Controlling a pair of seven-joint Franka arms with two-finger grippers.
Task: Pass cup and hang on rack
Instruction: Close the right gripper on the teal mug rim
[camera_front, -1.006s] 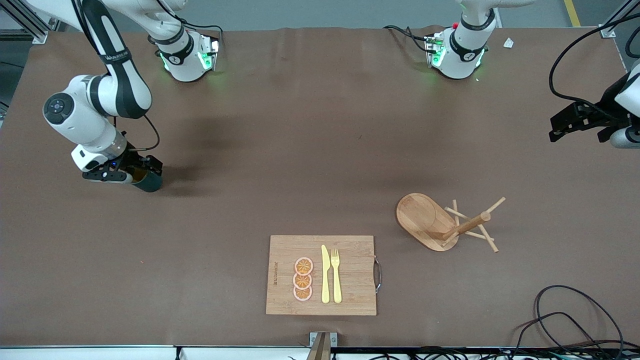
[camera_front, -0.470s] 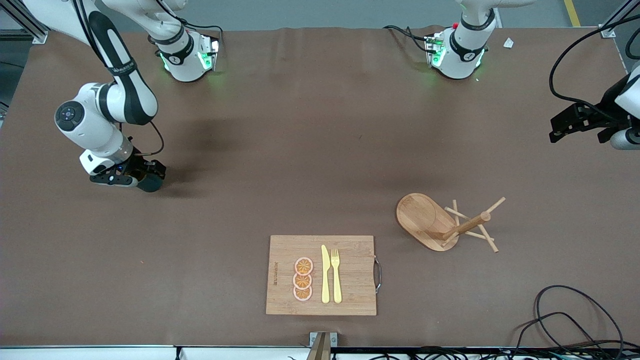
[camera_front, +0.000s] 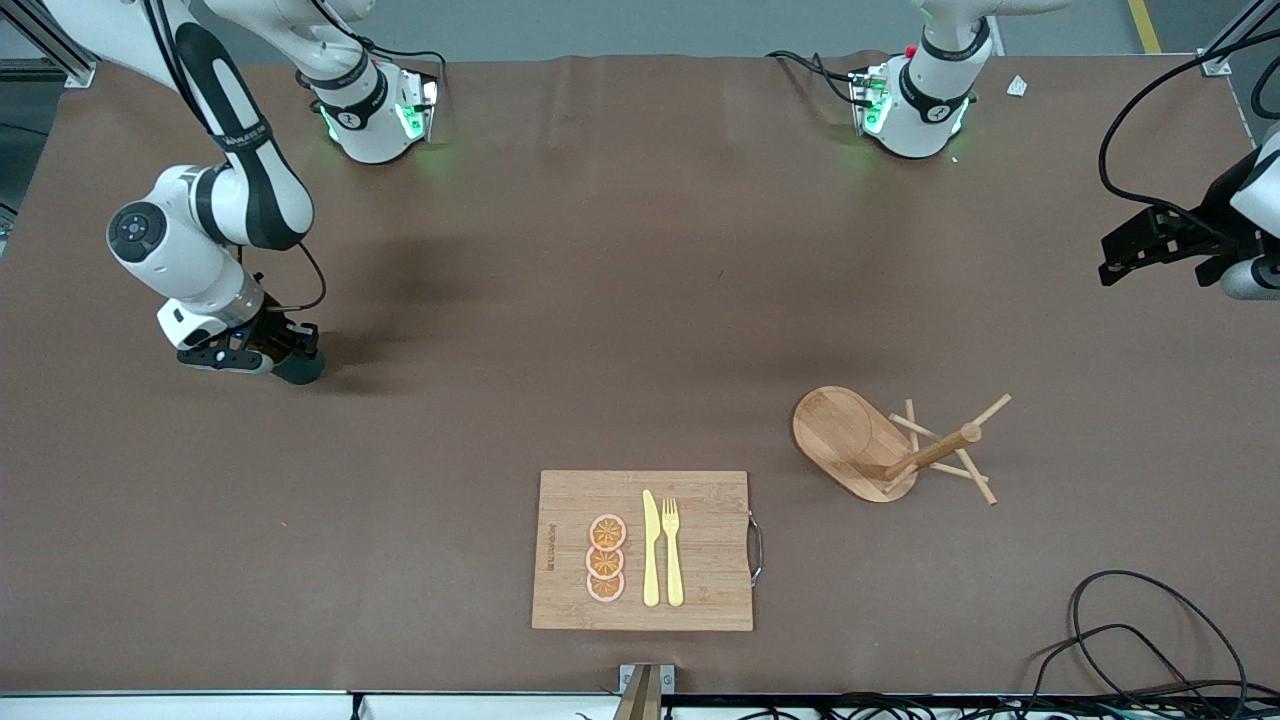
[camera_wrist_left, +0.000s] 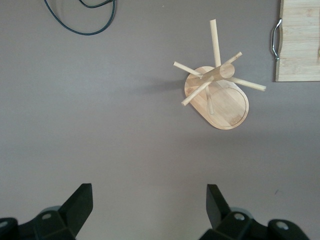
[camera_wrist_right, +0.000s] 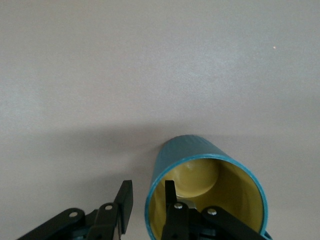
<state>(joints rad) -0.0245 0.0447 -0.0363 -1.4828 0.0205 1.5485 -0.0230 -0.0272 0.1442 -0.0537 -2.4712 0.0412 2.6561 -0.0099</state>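
One brown matte table (camera_front: 620, 300) fills my feed. My right claw (camera_wrist_right: 145, 210) is closing around the ribbed teal, yellow-lined cup's (camera_wrist_right: 207, 195) wall at the right arm's end; my left claw (camera_wrist_left: 150, 210) waits spread over bare table, well apart from the light wooden peg rack (camera_front: 890, 447).

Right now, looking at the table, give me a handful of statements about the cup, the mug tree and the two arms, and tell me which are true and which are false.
1. The cup has one finger of the right gripper inside it and one outside its wall. True.
2. The mug tree stands on the cutting board. False: it stands on the table beside the board, toward the left arm's end.
3. A cup already hangs on a peg. False: every peg is bare.
4. The left gripper has its jaws wide apart and holds nothing. True.
5. A knife and a fork lie side by side on the cutting board. True.
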